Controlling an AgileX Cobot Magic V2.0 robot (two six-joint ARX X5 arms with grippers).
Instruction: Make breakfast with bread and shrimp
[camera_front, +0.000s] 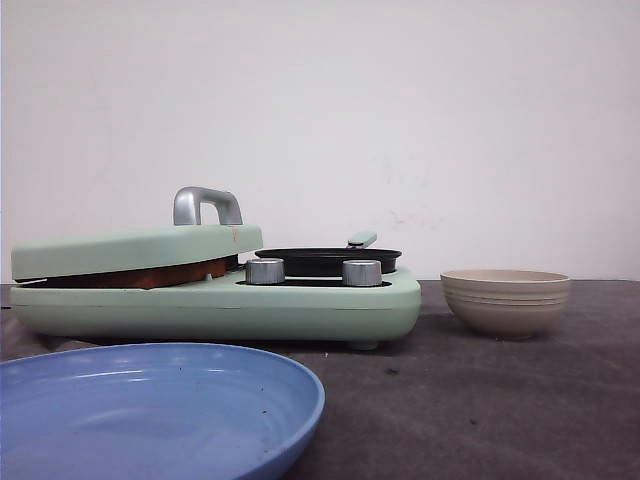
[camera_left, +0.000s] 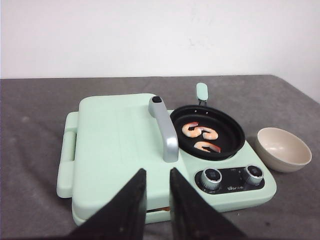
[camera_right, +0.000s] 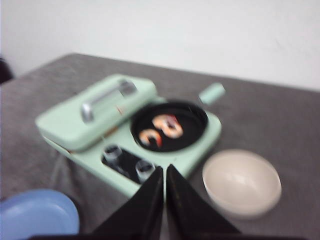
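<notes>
Three red-orange shrimp (camera_left: 201, 133) lie in the black round pan (camera_left: 230, 142) on the right half of the mint green breakfast maker (camera_front: 330, 305). The shrimp (camera_right: 163, 128) show blurred in the right wrist view. Its lid (camera_front: 130, 250) is down on the left half. Of the bread, only a brown crust edge (camera_front: 150, 276) shows in the gap under the lid. My left gripper (camera_left: 157, 172) hovers open and empty over the maker's near edge, before the silver lid handle (camera_left: 166, 129). My right gripper (camera_right: 164, 169) is shut and empty, above the table between the knobs and the bowl.
An empty beige ribbed bowl (camera_front: 506, 301) stands right of the maker. An empty blue plate (camera_front: 150, 410) lies at the front left. Two silver knobs (camera_left: 211, 178) sit on the maker's front. The pan's mint handle (camera_left: 202, 91) points toward the wall.
</notes>
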